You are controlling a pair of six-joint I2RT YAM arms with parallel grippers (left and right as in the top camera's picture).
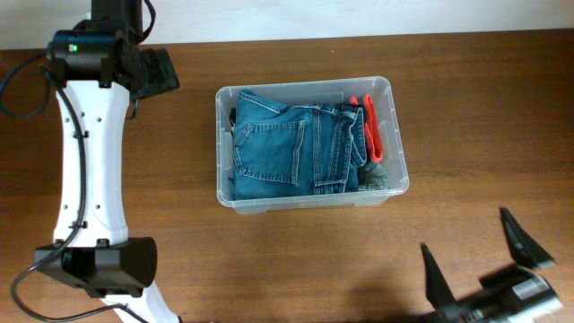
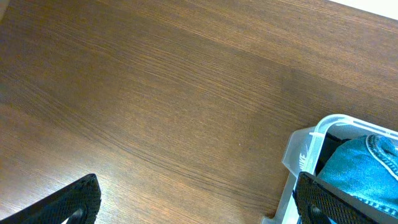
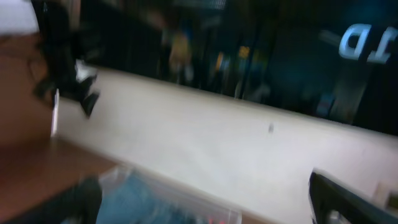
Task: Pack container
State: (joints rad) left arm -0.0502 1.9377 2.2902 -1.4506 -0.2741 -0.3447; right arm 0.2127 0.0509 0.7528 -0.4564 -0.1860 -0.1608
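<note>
The container (image 1: 313,202), a clear plastic bin, stands mid-table with folded blue jeans (image 1: 291,148) filling most of it and an orange-red item (image 1: 370,128) along its right wall. My left gripper (image 1: 164,72) is at the back left, apart from the bin, open and empty; in the left wrist view its gripper (image 2: 199,210) frames bare wood, with the container corner (image 2: 310,142) and jeans (image 2: 364,163) at the right. My right gripper (image 1: 480,262) is open and empty near the front right edge. The right wrist view is blurred; its gripper (image 3: 208,208) faces the wall beyond the table, with the container (image 3: 180,198) only at the bottom edge.
The white left arm (image 1: 85,152) runs along the table's left side, with its base (image 1: 103,266) at the front left. A pale wall (image 3: 236,143) lies behind the table's far edge. Bare brown wood (image 1: 484,108) surrounds the bin on all sides.
</note>
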